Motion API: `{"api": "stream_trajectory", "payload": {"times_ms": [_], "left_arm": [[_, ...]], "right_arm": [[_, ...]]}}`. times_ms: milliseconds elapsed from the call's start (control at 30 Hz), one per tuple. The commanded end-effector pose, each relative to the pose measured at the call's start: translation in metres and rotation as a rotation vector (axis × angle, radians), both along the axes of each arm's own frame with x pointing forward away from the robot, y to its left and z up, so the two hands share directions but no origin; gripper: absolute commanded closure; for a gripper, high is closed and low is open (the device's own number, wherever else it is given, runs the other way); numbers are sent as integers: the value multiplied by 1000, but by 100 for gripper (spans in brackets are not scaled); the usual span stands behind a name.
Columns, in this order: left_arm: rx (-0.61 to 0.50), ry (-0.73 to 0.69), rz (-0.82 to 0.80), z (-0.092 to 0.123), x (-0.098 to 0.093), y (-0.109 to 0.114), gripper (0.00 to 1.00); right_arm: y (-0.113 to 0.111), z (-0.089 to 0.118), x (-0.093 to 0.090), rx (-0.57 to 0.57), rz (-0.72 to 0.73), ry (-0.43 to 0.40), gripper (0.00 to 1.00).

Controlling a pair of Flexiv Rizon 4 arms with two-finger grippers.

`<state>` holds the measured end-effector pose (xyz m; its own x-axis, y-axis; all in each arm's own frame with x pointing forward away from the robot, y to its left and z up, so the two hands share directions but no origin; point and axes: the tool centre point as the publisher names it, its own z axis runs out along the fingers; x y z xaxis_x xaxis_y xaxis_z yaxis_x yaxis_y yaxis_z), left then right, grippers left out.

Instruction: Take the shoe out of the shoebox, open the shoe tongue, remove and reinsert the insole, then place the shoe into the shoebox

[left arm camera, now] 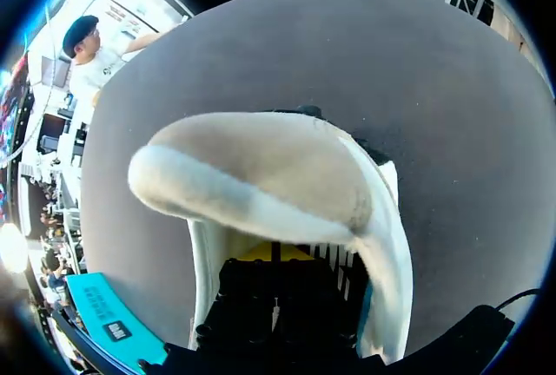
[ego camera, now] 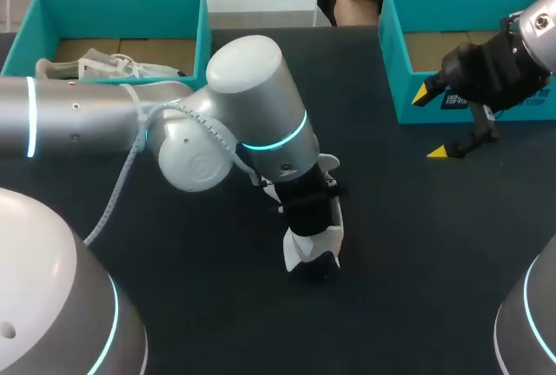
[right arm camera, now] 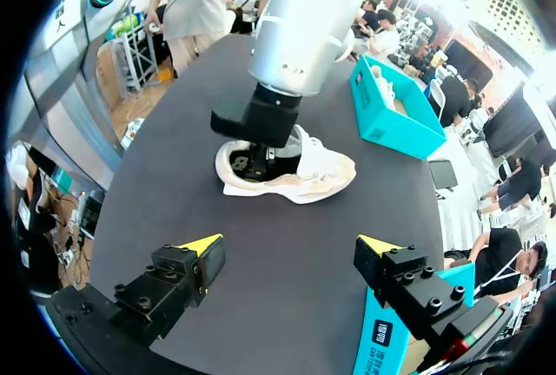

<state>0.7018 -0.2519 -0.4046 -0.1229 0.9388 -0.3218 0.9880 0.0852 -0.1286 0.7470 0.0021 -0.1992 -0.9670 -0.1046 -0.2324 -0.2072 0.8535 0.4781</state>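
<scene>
Far left, at the back of the black table (ego camera: 417,245): left shoebox (ego camera: 122,12), teal, open-topped, with a white laced bundle (ego camera: 104,68) lying inside (a second shoe, by the look of it).

Next, left arm (ego camera: 252,106), silver with a lit turquoise ring, coming in from the left side and bent down over the middle of the table.

Below its wrist, left gripper (ego camera: 309,208), black, pushed down into the opening of the white shoe (ego camera: 314,243). Shoe out of both boxes, resting on the table near the middle, well apart from either box. In the left wrist view, a beige flap (left arm camera: 261,171) with a white edge raised ahead of the gripper; insole or tongue, cannot tell. This gripper stands shut; cannot tell whether it has hold of anything.

Further right, right gripper (ego camera: 432,123), spread wide and holding nothing, above the table just in front of the right shoebox (ego camera: 401,80).

Right shoebox teal as well, open, at the table's back right, only bare brown floor visible inside.
</scene>
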Motion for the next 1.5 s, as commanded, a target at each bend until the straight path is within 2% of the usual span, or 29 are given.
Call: {"api": "stream_trajectory", "payload": {"times_ms": [33,300,467,733,900,1000,1200,1233,1267,1300,1333,1500], "left_arm": [[-22,-5,6,-17,1,2,100],[14,-15,3,-5,7,14,100],[56,-55,-4,12,8,20,100],[36,-101,22,27,19,23,100],[43,-162,17,37,22,24,100],[89,-256,5,41,24,28,100],[141,-342,17,42,31,38,100],[140,-357,30,42,33,40,87],[148,-359,38,42,35,41,59],[157,-361,42,41,37,42,23],[161,-367,49,42,38,42,1],[225,-363,42,49,37,48,0]], "right_arm": [[1,-1,0,-3,0,0,0],[1,-1,0,-3,0,0,0],[1,-1,0,-3,0,0,0],[1,-1,0,-3,0,0,0],[1,-1,0,-3,0,0,0],[1,-1,0,-3,0,0,0],[1,-1,0,-3,0,0,0],[1,-1,0,-3,0,0,0],[1,-1,0,-3,0,0,0],[1,-1,0,-3,0,0,0],[1,-1,0,-3,0,0,0],[1,-1,0,-3,0,0,0]]}}
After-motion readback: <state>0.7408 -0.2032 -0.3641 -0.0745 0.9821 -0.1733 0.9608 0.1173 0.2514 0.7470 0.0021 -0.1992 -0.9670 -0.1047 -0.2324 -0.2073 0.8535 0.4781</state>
